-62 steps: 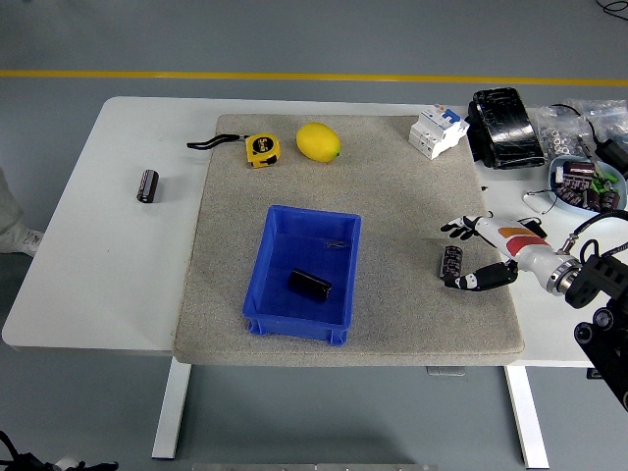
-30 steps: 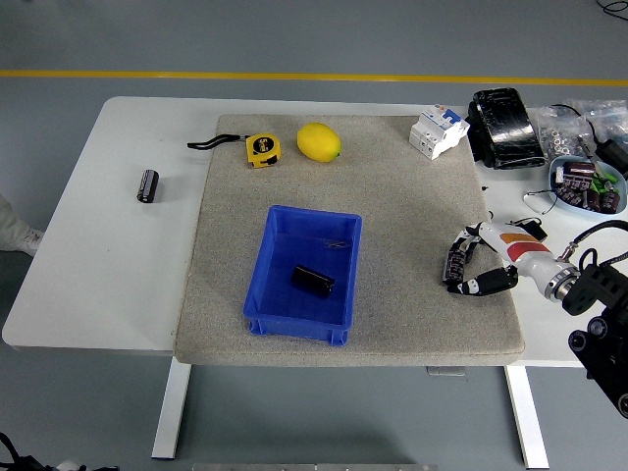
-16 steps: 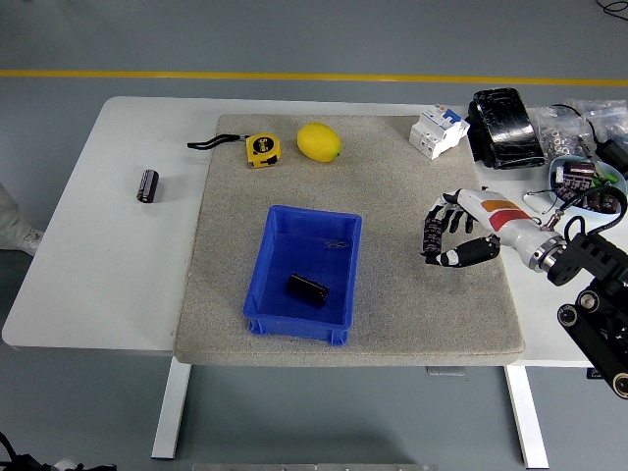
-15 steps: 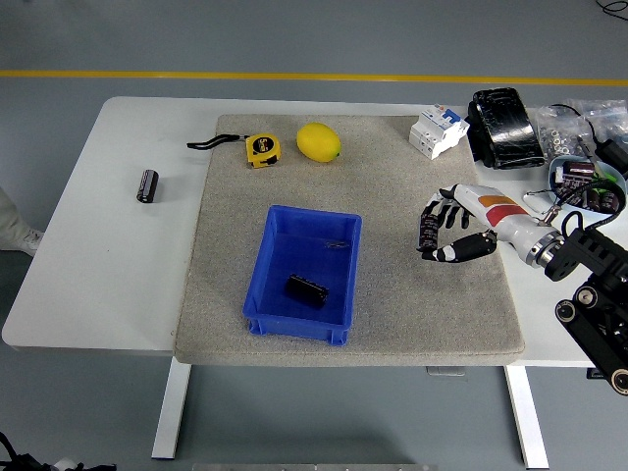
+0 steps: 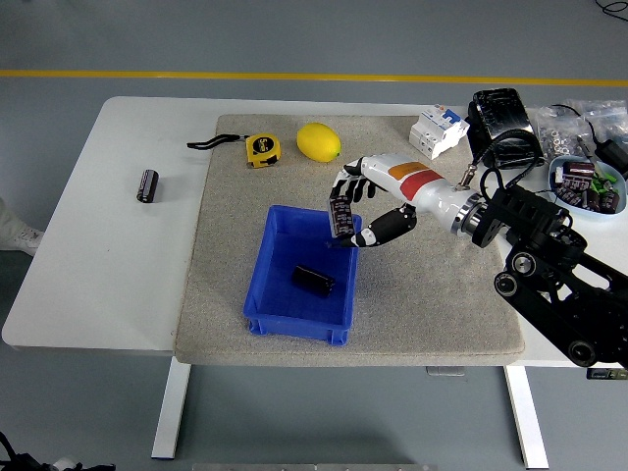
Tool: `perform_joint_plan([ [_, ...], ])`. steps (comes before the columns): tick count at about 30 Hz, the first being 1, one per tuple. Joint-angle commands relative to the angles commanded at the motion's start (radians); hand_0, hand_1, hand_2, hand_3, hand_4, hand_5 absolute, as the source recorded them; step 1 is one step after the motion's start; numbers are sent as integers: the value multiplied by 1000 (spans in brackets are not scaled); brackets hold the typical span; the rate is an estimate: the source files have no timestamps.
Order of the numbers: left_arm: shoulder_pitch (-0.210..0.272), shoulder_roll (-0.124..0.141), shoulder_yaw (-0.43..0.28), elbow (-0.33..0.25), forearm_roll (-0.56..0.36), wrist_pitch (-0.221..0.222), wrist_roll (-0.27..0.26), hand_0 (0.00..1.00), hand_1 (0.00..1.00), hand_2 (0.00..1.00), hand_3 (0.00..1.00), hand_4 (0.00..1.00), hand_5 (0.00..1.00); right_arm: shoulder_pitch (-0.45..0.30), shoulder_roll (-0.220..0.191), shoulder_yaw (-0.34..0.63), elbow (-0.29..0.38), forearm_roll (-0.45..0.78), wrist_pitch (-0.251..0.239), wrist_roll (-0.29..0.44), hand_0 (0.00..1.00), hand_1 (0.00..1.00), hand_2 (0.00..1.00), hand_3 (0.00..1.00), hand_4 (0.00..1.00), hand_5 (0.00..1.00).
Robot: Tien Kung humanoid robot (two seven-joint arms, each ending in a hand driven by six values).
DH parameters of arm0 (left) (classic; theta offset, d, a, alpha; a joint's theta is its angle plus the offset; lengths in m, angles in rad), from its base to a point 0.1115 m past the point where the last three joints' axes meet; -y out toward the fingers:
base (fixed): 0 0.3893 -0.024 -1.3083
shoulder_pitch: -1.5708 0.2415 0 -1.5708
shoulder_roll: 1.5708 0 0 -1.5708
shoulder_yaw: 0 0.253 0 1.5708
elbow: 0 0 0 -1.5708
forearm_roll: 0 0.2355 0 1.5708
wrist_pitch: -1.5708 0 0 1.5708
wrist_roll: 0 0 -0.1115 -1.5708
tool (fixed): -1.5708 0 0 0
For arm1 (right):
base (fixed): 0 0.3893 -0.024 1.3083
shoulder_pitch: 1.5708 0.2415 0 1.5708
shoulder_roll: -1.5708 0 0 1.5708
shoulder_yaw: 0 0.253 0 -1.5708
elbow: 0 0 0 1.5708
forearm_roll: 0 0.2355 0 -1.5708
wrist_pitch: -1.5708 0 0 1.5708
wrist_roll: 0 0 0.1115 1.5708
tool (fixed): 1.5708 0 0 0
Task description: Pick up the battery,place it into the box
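Note:
My right hand is shut on a dark cylindrical battery, held upright above the far right corner of the blue box. The box sits on the grey mat and holds a black block on its floor. A second dark battery lies on the white table at the far left, off the mat. A bit of the left arm shows at the bottom left corner.
A yellow tape measure and a lemon lie at the mat's far edge. A white breaker, a black pack and a bowl of parts crowd the table's right end.
My right hand closed on the battery at the mat's right side, lifted it and carried it left to above the box's far right corner.

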Motion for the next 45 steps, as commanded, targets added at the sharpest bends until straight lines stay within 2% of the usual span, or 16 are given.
perform_joint_plan([
  [2, 0, 0, 0, 0, -1, 1, 1, 534, 492, 584, 643, 652, 718, 21, 17, -44, -20, -7, 10, 5, 512, 505, 497, 493, 938, 185],
  [3, -1, 1, 1, -1, -1, 0, 1, 530, 487, 581, 644, 653, 716, 30, 25, -62, -31, -9, 15, 7, 591, 614, 614, 585, 974, 221],
  [8, -5, 6, -4, -3, 7, 4, 4, 530, 487, 581, 644, 653, 716, 50, 45, -109, -63, -31, 51, 3, 591, 614, 614, 585, 974, 221],
  [9, -5, 6, -4, -3, 7, 5, 4, 517, 471, 567, 643, 653, 715, 49, 44, -110, -66, -28, 52, 1, 704, 722, 797, 890, 998, 241],
  [14, -2, 5, 2, -2, -6, 16, 4, 517, 471, 567, 643, 653, 715, 41, 36, -92, -82, -38, 63, -20, 704, 722, 797, 890, 998, 241],
  [15, -1, 4, 0, -2, -6, 17, 4, 514, 469, 562, 642, 654, 715, 40, 35, -89, -83, -39, 62, -20, 757, 775, 895, 980, 998, 249],
  [21, 9, -2, -2, 0, -4, 20, 5, 515, 480, 573, 640, 656, 718, 32, 24, -34, -83, -47, 55, -8, 761, 781, 908, 986, 998, 253],
  [25, 6, -4, 7, 1, -18, 23, 2, 515, 480, 573, 640, 656, 718, -1, 15, 76, -72, -38, 66, 8, 761, 781, 908, 986, 998, 253],
  [26, 5, -6, 8, 2, -22, 26, 1, 515, 480, 573, 640, 656, 718, -19, 11, 118, -63, -16, 61, 9, 761, 781, 908, 986, 998, 253],
  [27, 4, -6, 6, 3, -22, 28, -1, 522, 480, 571, 637, 656, 717, -36, 6, 163, -55, 4, 56, 10, 726, 730, 883, 983, 998, 307],
  [32, 0, -6, 5, 4, -22, 30, -4, 522, 480, 571, 637, 656, 717, -106, -38, 363, 14, 148, 25, -6, 726, 730, 883, 983, 998, 307],
  [33, -1, -6, 8, 5, -28, 32, -6, 517, 480, 569, 636, 650, 712, -130, -55, 407, 37, 194, 13, -28, 714, 725, 831, 904, 998, 485],
  [38, 0, -8, 31, 4, -51, 41, 0, 517, 480, 569, 636, 650, 712, -244, -89, 610, 83, 402, -43, -48, 714, 725, 831, 904, 998, 485],
  [39, 2, -9, 34, 4, -56, 42, 1, 529, 486, 579, 632, 649, 714, -266, -88, 646, 80, 441, -47, -54, 792, 808, 917, 973, 998, 666],
  [44, 8, -17, 31, 5, -59, 42, 6, 529, 486, 579, 632, 649, 714, -393, -76, 821, 69, 655, -14, -64, 792, 808, 917, 973, 998, 666],
  [45, 8, -18, 32, 4, -59, 40, 8, 539, 497, 588, 631, 641, 709, -420, -73, 846, 69, 701, -3, -55, 858, 860, 930, 963, 998, 823],
])
